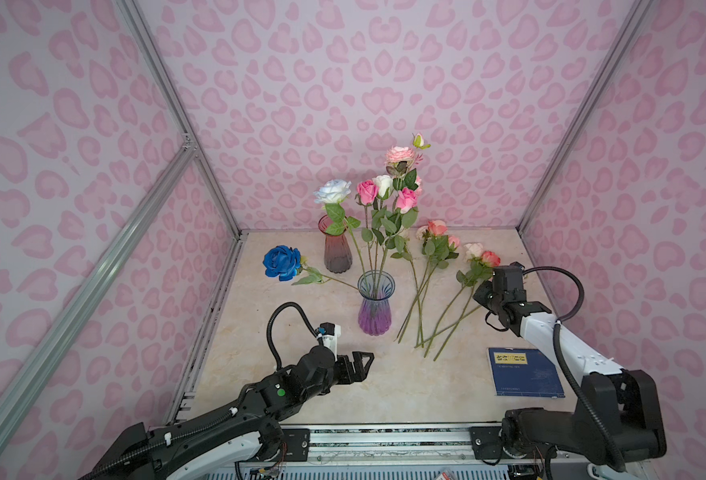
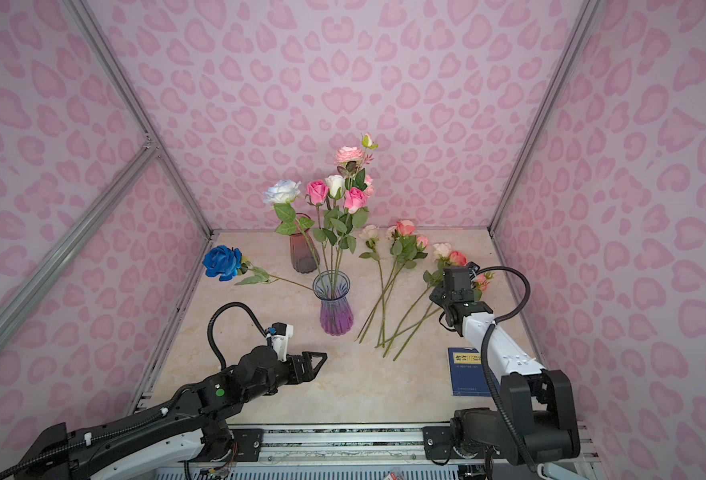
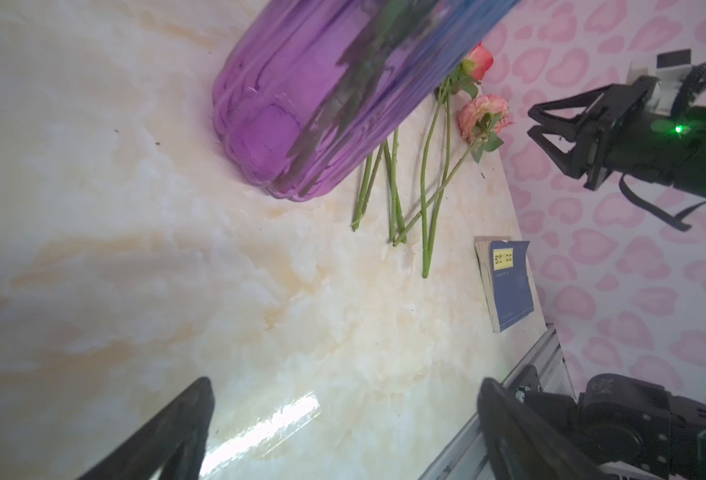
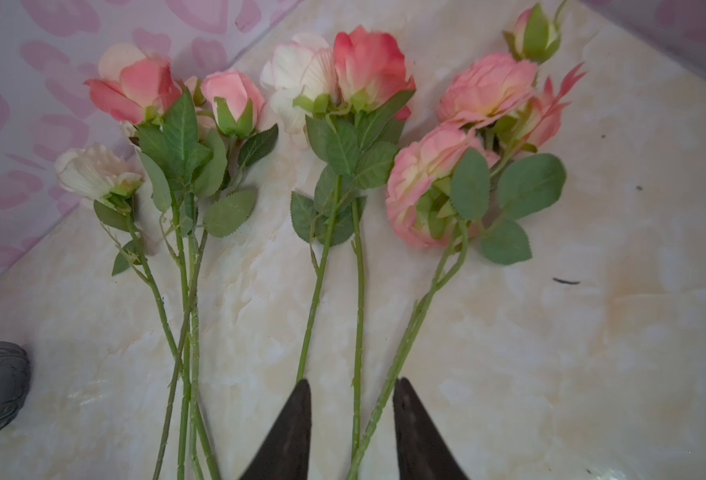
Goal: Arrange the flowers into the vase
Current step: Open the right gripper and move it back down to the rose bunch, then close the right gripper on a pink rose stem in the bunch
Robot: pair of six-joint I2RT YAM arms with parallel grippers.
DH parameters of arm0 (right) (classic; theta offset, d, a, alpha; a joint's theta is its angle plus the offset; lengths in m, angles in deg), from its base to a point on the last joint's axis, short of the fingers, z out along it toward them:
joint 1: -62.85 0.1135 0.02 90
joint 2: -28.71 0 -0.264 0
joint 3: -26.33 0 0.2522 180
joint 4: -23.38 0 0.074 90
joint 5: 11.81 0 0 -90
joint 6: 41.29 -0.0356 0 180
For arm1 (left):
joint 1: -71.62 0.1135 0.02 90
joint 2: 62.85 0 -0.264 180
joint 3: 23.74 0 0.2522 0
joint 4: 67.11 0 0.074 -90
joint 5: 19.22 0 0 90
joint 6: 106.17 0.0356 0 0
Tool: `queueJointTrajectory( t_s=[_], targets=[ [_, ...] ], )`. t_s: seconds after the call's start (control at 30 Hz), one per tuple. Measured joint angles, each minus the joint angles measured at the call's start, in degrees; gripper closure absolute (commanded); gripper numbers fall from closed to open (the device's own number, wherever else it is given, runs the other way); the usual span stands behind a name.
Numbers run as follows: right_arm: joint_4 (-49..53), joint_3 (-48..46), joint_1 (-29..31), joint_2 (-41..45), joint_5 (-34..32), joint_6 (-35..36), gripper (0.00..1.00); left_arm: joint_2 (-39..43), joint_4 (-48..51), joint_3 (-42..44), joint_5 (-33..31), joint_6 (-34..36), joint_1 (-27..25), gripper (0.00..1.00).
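Two rose stems [image 4: 358,332] below right claw [image 4: 353,380] jaws (parted).

In the left wrist view the ribbed purple glass vase [image 3: 301,104] is blurred and cut off by the frame, its mouth out of sight; the stems inside [image 3: 343,83] are dark smears. The left tool [image 3: 345,390] shows only two black finger ends [image 3: 185,424], the rest cropped. In the right wrist view the right tool [image 4: 352,419] is cropped to two tips, and the long-stemmed pink and cream roses [image 4: 367,70] lose their stem ends past the frame, so contact there cannot be judged. The yellow label [image 1: 510,358] on the blue book [image 1: 527,380] is too small to read.
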Motion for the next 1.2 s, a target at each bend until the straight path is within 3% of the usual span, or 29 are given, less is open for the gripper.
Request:
queueJointTrajectory(
  t_s=[0.17,0.27,0.5,0.8,1.1,1.2],
  targets=[
    [-0.8,2.7,-0.3,-8.0,5.7,-1.0,0.62,-6.8,-3.3,-4.7,0.5,3.4,-3.6,0.02],
    [-0.9,6.4,2.5,-11.9,9.1,-1.4,0.6,-9.9,-3.9,-6.8,1.0,4.9,-4.5,0.02],
    [-2.4,18.4,8.0,-22.1,12.3,-2.1,0.58,-9.7,-3.4,-8.8,-1.0,8.2,-4.7,0.01],
    [-2.5,27.6,8.7,-33.9,15.1,-5.3,0.77,-1.2,0.1,-6.6,-8.2,9.0,-4.7,0.02],
    [-2.7,29.0,9.1,-37.0,17.2,-6.4,0.76,0.1,1.8,-6.0,-11.7,9.0,-4.7,0.02],
    [-2.6,30.1,9.2,-37.5,17.5,-6.5,0.82,-0.8,2.1,-6.2,-11.8,9.2,-4.7,0.02]
  ],
)
